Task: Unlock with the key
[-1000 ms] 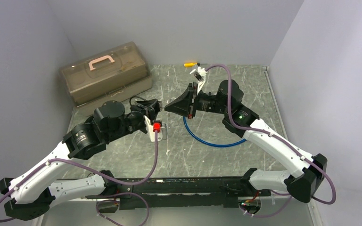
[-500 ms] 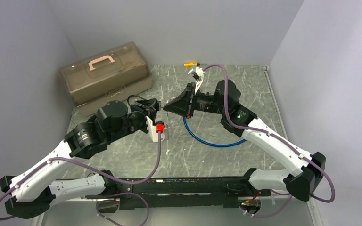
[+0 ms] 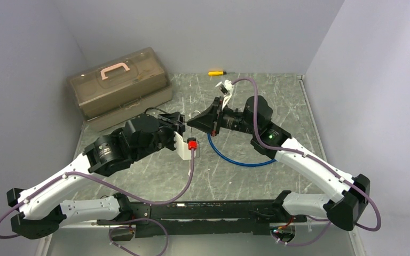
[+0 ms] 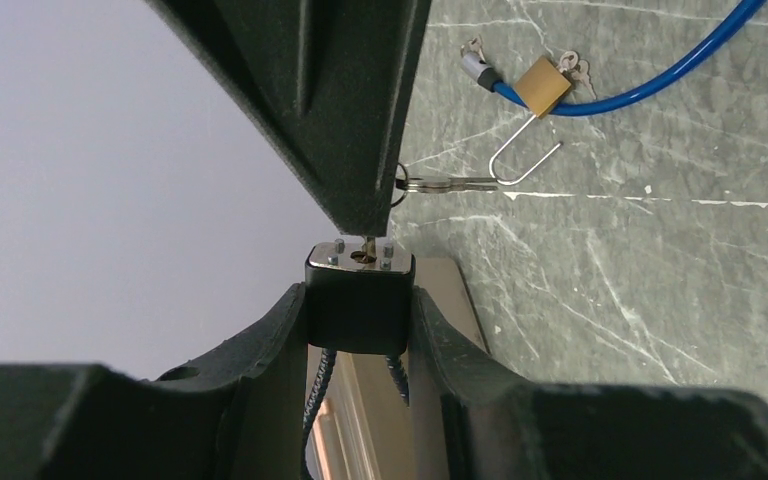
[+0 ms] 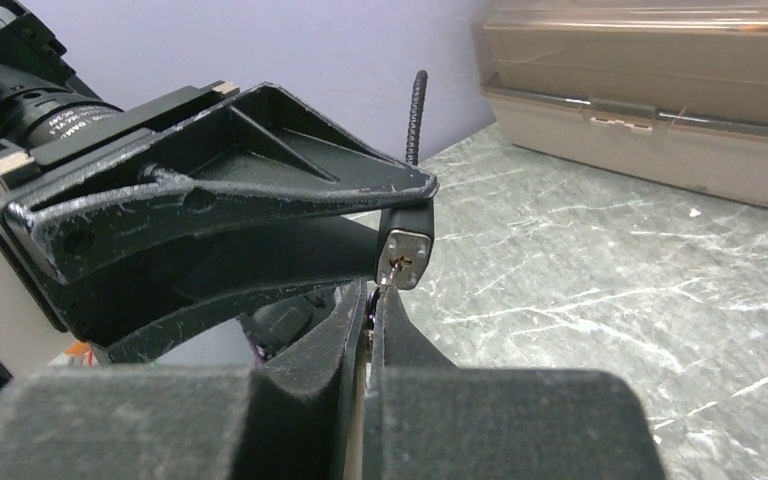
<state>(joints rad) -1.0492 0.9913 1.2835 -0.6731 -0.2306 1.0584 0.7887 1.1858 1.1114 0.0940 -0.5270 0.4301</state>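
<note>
Padlock [image 4: 360, 288], mid-frame in left wrist view, grasped keyway-outward by left claw [image 4: 358, 303] for steadiness, so right claw [image 5: 371, 318], clenched on key [image 4: 366, 243], can seat its tip.

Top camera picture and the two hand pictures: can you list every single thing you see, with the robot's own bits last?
Table: one, grey-green marbled, under everything.
Toolbox: one, see-through brown with a pink handle, back left.
Screwdriver: one, yellow and black, back edge; too small to be sure.
Cable: one, blue, looped at mid-table.
Brass padlock: one, gold, shackle open, on the blue cable.
Black padlock: one, black, gripped in the left hand.
Key: one, silver, pinched in the right hand, tip at the keyhole.
Spare keys: silver, on a ring beside the right hand.
Arms: two, white and black, near edge.
Left hand: black, shut.
Right hand: black, shut.
</note>
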